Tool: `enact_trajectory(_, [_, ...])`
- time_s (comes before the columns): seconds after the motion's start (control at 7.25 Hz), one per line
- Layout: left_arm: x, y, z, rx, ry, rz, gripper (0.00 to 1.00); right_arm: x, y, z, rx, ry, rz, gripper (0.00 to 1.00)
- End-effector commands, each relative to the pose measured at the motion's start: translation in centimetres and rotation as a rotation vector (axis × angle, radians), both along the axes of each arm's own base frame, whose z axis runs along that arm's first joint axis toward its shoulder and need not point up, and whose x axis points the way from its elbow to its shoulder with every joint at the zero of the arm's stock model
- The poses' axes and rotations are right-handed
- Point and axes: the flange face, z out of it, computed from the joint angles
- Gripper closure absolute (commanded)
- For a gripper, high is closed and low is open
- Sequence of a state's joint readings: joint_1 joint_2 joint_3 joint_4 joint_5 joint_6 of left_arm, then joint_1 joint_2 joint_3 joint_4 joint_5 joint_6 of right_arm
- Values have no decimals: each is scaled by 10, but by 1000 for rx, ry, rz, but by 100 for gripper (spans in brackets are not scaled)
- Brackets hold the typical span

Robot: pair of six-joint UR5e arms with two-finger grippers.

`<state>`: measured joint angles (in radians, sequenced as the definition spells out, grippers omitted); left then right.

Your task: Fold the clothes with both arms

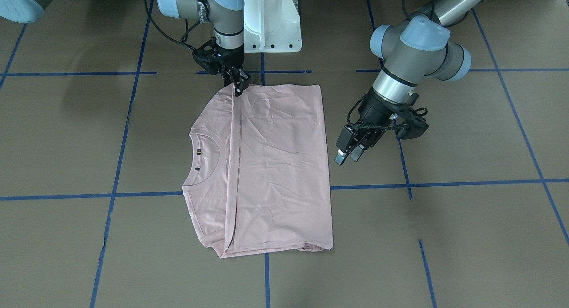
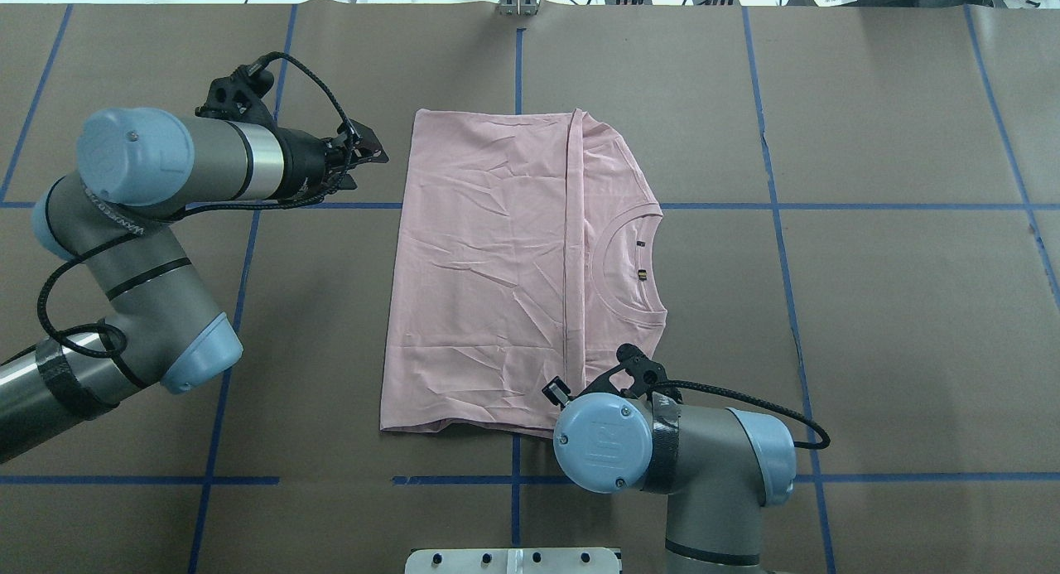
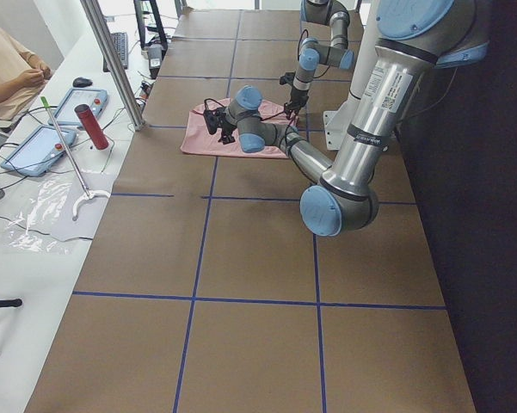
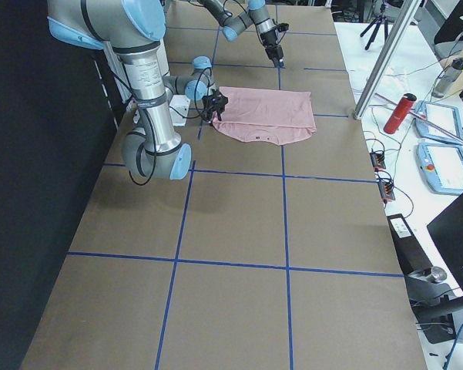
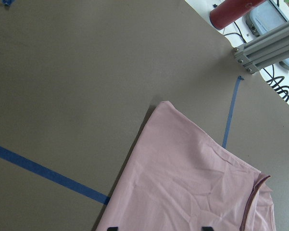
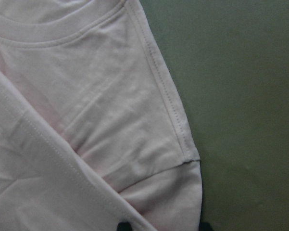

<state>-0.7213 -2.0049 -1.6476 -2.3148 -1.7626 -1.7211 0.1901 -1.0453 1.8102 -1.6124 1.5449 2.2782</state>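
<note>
The light pink T-shirt (image 2: 489,267) lies flat on the brown table, its lower part folded over up to the ribbed collar (image 2: 629,267); no print shows. My right gripper (image 1: 238,89) points down at the shirt's near edge, right where the folded hem ends. In the right wrist view its fingertips (image 6: 122,226) stand apart over the fabric, so it is open and grips nothing. My left gripper (image 1: 348,157) hovers open beside the shirt's hem side, clear of the cloth. The left wrist view shows a shirt corner (image 5: 166,103) ahead of it.
Blue tape lines (image 2: 828,205) grid the table. The white pedestal base (image 1: 271,19) stands just behind the shirt. A metal post (image 3: 112,60), a red bottle (image 3: 92,126), tablets and a seated person (image 3: 9,69) are at the far side table.
</note>
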Motion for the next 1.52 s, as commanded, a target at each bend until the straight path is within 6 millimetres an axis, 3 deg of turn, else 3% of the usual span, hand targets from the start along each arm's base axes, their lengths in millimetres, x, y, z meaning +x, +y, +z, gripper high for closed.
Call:
enact_trajectory(0.0, [1,1,0,0,0,2,35,1,1,-3,-4,-8,-11,100])
enact_trajectory(0.96, [5,8,-6,-21,25,1,35,16,-2,-12,-6,-35,-8,100])
enact_trajectory(1.1, [19,24,-12,-45,51,1,35,19,-3,-15,-4,-42,-6,100])
enact_trajectory(1.24, [36,54,-19,-99,74,-2,35,32,0,-15,1,-53,-21,100])
enact_trajectory(1.38, [52,106,-24,-145,57,11,35,43,2,-11,6,-56,-26,100])
